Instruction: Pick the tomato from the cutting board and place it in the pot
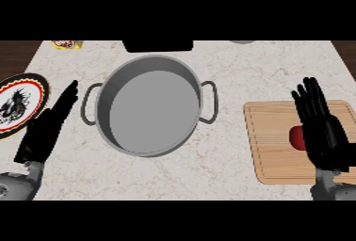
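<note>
Right hand [323, 126] straight-fingered over tomato [296, 137] on cutting board [278, 160], left hand [45, 129] flat beside pot [149, 113]

The light is soft and even, falling from above and spreading across the pale counter [230, 61] with the same brightness from edge to edge. Shadows are faint: a thin dark line hugs the lower rim of the pot [149, 113], whose inner wall reads darker than its flat mid-grey floor. The cutting board [278, 155] is lit uniformly, and the tomato [297, 137] shows as a flat red with little shading. The left hand [45, 127] and right hand [323, 132] are so black that their surfaces swallow most of the light. The pot and the plate [14, 103] look stretched, taller than wide.
</note>
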`<state>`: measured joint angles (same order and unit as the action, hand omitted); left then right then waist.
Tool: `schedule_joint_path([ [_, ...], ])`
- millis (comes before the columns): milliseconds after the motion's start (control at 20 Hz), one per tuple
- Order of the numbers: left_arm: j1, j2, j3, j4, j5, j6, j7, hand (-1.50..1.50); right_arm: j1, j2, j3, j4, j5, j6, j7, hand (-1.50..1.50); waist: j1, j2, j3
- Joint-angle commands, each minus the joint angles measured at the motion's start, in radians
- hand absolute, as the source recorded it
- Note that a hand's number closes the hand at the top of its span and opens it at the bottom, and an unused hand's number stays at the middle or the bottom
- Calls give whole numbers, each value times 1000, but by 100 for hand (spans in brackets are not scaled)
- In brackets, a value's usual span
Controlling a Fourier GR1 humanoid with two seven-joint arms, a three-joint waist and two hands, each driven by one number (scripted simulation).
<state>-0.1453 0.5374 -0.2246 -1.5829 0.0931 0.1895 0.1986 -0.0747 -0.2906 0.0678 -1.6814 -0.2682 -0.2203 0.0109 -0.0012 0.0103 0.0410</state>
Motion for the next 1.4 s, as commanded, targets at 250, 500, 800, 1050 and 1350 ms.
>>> schedule_joint_path([
  [250, -30, -198, 20, -42, 133, 58, 6, 0, -81, -88, 123, 46, -282, 541, 20, -150, 57, -2, -38],
  [500, 3, -240, 38, -40, 184, 63, 14, 0, -5, -283, -44, 144, 134, 428, -483, -150, 1, -7, -36],
  [800, 11, -235, 38, -89, 165, 83, 51, 0, 78, -502, -188, 271, 192, 610, -813, -150, -3, -10, -39],
  [1050, -16, -246, 34, -71, 160, 75, 76, 0, 25, -670, -239, 351, 304, 632, -814, -150, 4, -8, -40],
  [1350, -1, -228, 73, -77, 185, 39, 82, 0, 52, -817, -220, 242, 363, 715, -685, -150, -2, -12, -42],
])
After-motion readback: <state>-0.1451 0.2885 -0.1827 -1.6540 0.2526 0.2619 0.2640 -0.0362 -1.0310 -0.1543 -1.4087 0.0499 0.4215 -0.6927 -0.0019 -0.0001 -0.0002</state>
